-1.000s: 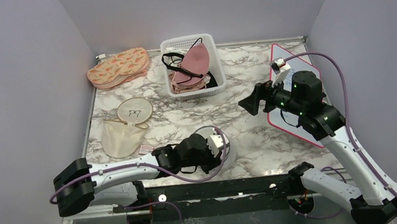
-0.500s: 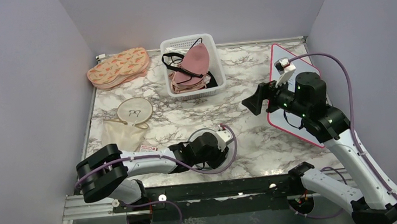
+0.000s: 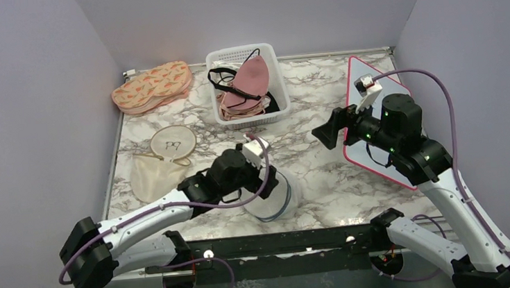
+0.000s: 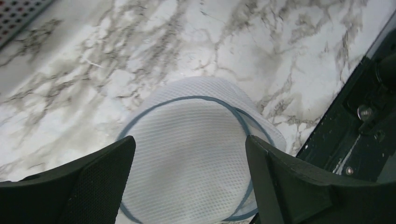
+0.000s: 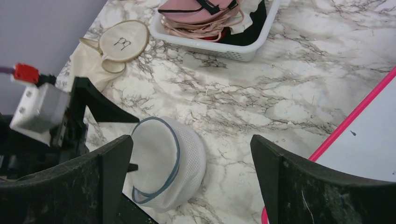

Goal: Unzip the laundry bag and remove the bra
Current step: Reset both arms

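Laundry bag (image 3: 277, 195) aslant on surface (image 3: 326, 172), round zip-rimmed face up toward spread-open left claw (image 4: 187, 142); right claw (image 5: 190, 140) spread, empty.

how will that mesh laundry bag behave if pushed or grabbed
Likely light and floppy: the laundry bag is thin mesh, so it should dent when pinched. Being round on a smooth table, it may slide or roll.

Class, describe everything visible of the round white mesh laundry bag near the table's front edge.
The round white mesh laundry bag is drum-shaped, with a thin blue-grey rim ringing its face. It sits tilted on the marble table by the near edge. Nothing shows through the mesh; the zip's state is unclear. The open left gripper hangs over it; contact unclear.
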Action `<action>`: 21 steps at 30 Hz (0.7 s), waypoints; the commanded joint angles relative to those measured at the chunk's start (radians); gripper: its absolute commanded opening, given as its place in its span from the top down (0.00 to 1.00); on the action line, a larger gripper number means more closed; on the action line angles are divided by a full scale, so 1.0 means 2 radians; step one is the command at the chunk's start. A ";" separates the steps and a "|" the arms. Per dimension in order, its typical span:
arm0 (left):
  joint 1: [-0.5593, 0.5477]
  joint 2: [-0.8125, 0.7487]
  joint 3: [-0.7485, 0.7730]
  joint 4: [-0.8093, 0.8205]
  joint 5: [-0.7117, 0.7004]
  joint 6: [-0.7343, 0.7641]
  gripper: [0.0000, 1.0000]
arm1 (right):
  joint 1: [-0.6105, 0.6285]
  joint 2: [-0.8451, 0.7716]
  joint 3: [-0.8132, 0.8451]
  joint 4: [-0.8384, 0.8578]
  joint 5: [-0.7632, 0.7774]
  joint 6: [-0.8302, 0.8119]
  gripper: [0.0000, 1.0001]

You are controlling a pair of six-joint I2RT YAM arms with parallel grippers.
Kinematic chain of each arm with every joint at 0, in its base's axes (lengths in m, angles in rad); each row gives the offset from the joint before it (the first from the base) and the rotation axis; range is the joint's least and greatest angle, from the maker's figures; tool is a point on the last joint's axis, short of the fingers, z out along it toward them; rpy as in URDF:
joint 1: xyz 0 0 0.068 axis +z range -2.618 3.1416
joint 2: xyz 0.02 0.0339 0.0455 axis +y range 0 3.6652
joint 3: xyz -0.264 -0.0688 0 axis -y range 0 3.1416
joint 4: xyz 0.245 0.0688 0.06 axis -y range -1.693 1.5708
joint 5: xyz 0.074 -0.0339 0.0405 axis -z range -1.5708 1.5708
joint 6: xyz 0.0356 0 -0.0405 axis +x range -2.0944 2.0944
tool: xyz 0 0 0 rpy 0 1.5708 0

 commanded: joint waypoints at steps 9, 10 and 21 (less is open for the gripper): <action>0.265 -0.117 0.093 -0.074 -0.044 -0.037 0.05 | 0.001 -0.024 0.021 -0.012 0.018 -0.041 0.00; 0.274 -0.122 0.115 -0.091 -0.080 -0.034 0.04 | 0.001 -0.027 0.027 -0.015 0.028 -0.043 0.00; 0.277 -0.185 0.277 -0.137 -0.229 0.079 0.01 | 0.001 -0.108 0.064 0.021 0.172 -0.056 0.00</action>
